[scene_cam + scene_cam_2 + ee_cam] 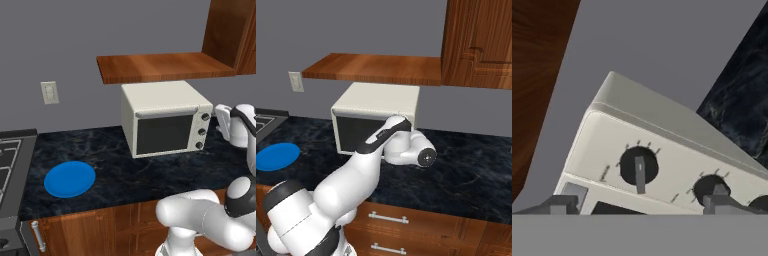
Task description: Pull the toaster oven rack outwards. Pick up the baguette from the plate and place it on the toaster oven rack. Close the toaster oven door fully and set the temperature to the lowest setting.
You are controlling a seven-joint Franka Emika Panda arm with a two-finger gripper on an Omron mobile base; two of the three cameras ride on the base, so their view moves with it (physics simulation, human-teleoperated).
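Closest to me, the robot's white arm with dark joints [356,175] is reaching up from the wooden cabinet front toward the boxy cream-white toaster oven [165,120], which is sitting on the dark marbled countertop [125,170] under a brown wooden shelf [160,66]. From the right side the arm is covering much of the oven's front, so the knobs are hidden there. The two-finger gripper [639,204] is showing just its two small dark fingertips [559,204] in the hand view, spread wide with nothing between them. Its camera is rolled, and it is looking at the oven's cream knob panel, where the dark round knob [639,166] is sitting just above the gap between the tips; a second knob [711,189] is partly covered by one fingertip and a third is cut off at the edge. The cream-framed door with its dark glass pane [165,134] is standing shut, so the inside is hard to make out. Well off to the oven's left, the flat round bright blue plate [70,178] is lying on the counter. The robot's white gripper [235,125] is just right of the oven in the left view, partly cut off.
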